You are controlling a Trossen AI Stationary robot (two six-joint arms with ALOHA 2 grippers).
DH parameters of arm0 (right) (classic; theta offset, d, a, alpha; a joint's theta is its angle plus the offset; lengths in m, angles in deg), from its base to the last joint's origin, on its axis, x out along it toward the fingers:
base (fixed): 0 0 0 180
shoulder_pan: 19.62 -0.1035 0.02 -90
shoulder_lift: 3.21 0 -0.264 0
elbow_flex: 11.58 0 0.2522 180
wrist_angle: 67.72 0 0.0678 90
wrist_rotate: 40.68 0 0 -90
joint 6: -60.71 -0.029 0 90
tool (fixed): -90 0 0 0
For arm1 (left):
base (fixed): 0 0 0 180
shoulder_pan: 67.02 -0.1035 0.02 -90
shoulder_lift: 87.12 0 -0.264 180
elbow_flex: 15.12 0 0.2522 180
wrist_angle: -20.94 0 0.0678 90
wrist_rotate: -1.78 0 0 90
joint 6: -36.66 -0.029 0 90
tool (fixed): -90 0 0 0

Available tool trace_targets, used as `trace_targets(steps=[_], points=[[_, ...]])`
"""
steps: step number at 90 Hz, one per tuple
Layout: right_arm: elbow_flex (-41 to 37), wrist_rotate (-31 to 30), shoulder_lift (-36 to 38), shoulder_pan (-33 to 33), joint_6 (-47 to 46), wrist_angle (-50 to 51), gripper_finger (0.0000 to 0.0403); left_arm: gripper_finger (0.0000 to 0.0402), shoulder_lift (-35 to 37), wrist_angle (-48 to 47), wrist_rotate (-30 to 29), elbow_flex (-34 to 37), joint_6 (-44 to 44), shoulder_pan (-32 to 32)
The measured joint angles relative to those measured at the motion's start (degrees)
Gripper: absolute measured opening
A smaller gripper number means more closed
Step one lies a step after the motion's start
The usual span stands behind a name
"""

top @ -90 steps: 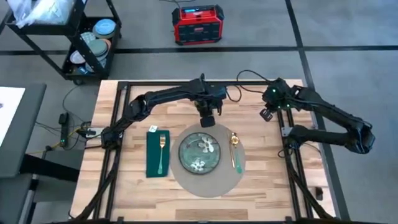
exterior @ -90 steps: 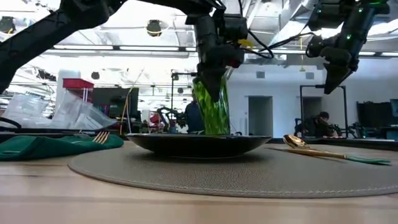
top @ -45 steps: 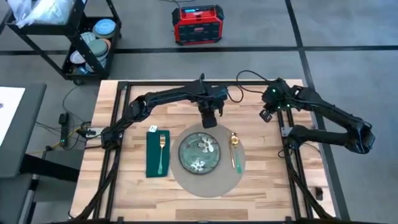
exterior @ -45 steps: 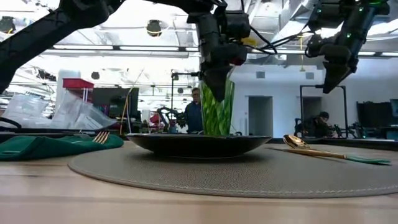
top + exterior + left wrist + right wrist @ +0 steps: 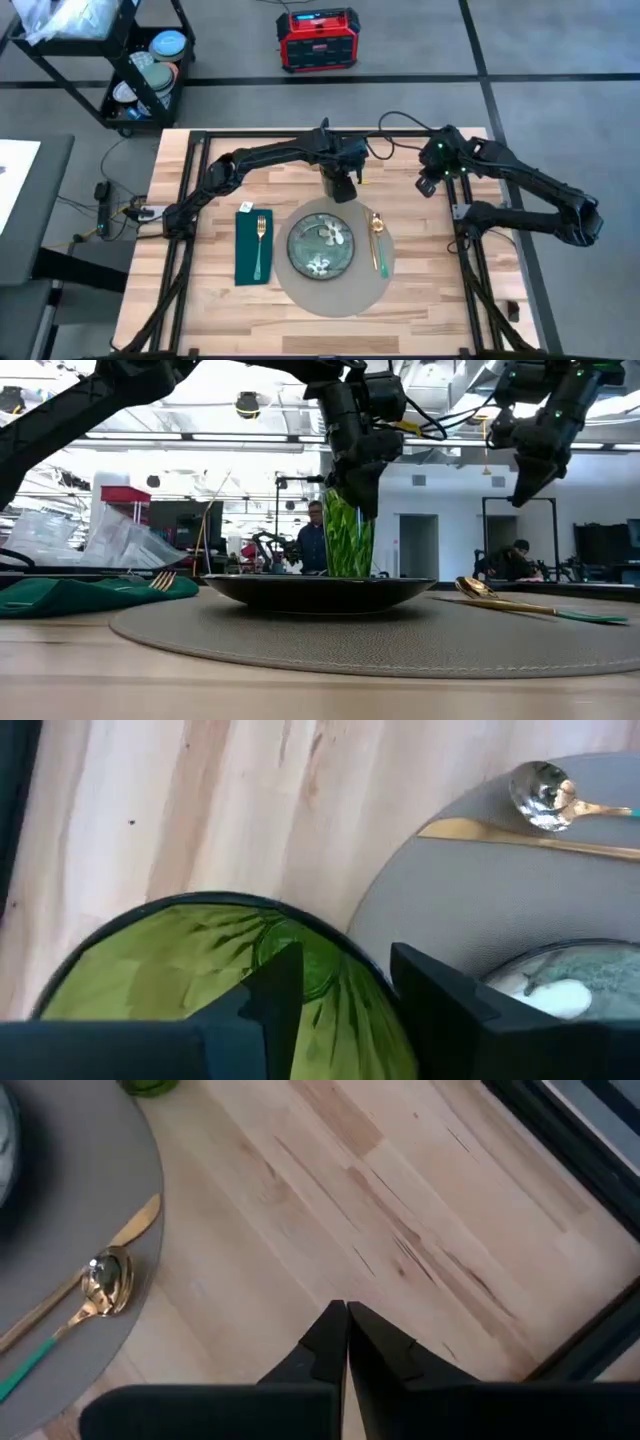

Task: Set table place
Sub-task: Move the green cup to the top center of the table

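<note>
Beyond the placemat, the left hand is open around the rim of the green glass, shifted slightly back.

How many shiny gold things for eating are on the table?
3. A gold fork lies on the green napkin left of the plate. A gold spoon and gold knife lie together on the placemat, right of the plate.

A green floral plate lies in the middle, with a green glass standing just beyond its far edge. Right of the plate lie a gold knife and a gold spoon with a teal handle. To the left, a gold fork rests on a folded green napkin. Beyond the far edge, a red box sits on the floor; a black cart stands far left. A person stands in the room behind.
</note>
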Motion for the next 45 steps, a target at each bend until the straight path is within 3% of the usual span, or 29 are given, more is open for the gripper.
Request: trace_targets(steps=[14,45], points=[[0.00,0.38,0.00,-0.59,-0.01,-0.73,0.0000,0.0140,0.89,0.93,-3.48,0.00,-1.19,0.00],[0.00,3.25,0.00,-1.04,0.13,-3.74,0.0001,0.0140,6.97,2.74,-4.03,0.00,3.03,-0.09]])
